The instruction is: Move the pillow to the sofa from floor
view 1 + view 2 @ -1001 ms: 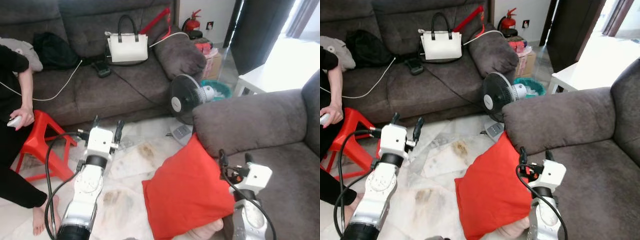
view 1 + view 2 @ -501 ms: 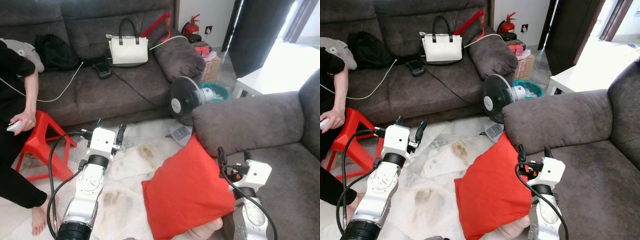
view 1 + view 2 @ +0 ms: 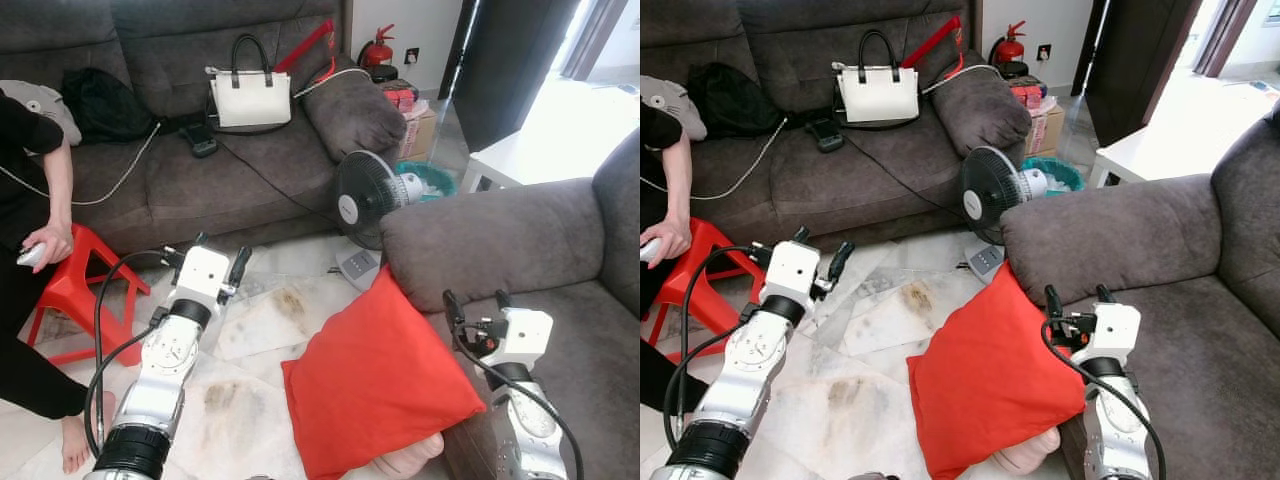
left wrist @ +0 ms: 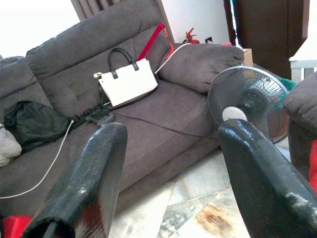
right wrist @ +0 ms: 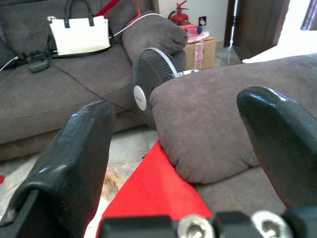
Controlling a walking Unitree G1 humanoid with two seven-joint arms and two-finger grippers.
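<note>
- Leaning on the front edge of the near sofa (image 3: 560, 330), the red pillow (image 3: 375, 385) stands tilted on the floor (image 3: 250, 400), its top corner tucked under the sofa's armrest (image 3: 480, 240).
- Right gripper (image 3: 474, 302) hovers just beside the pillow's upper right edge, fingers spread wide, holding nothing.
- Left gripper (image 3: 217, 255) is raised over the floor, apart from the pillow, fingers also wide and empty.
- Judging from this, the grab is not yet made; the pillow is not yet on the seat.
- Risk: soft fabric may slip from a one-sided pinch at the edge, so the pillow flops back to the floor.
- Risk: the top corner could catch under the armrest when lifted.
- Risk: a wide swing could knock the fan (image 3: 365, 200) standing just behind the pillow.
- A person (image 3: 30, 250) sits near the red stool (image 3: 75, 285) on the left side, close to the left arm's reach.
- No readable writing or brand; white handbag (image 3: 250, 95) and fire extinguisher (image 3: 381, 47) show no legible label.
</note>
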